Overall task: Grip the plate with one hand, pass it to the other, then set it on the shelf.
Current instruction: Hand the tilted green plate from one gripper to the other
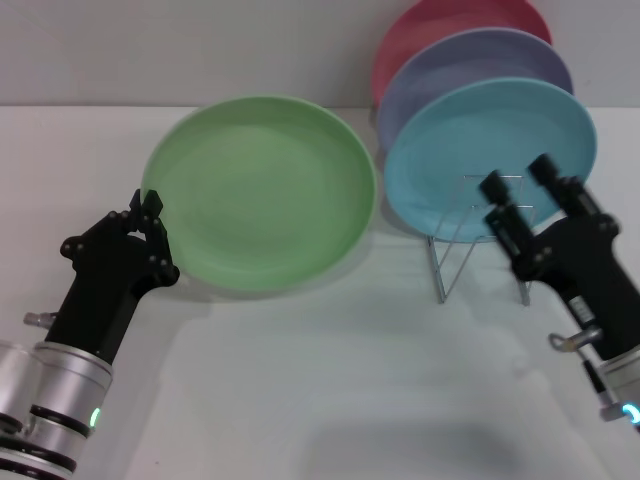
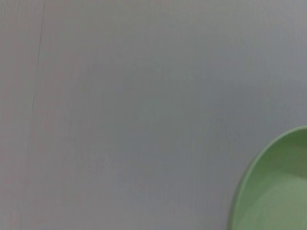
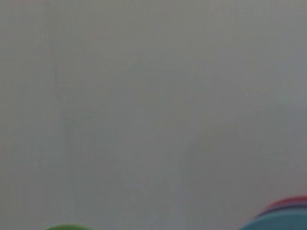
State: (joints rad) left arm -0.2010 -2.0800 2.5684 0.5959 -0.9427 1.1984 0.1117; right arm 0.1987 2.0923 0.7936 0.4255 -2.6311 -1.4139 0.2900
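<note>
The light-green plate (image 1: 262, 190) is tilted up off the white table, with its shadow under it. My left gripper (image 1: 150, 215) is shut on the plate's left rim. The plate's edge also shows in the left wrist view (image 2: 276, 191), and a sliver of it in the right wrist view (image 3: 67, 227). My right gripper (image 1: 520, 188) is open and empty, to the right of the plate and apart from it, in front of the silver wire shelf (image 1: 448, 262).
The shelf holds a light-blue plate (image 1: 470, 150), a lavender plate (image 1: 470, 65) and a red plate (image 1: 440, 25), all standing upright. The blue plate also shows in the right wrist view (image 3: 280, 223). The white table (image 1: 350, 400) stretches toward me.
</note>
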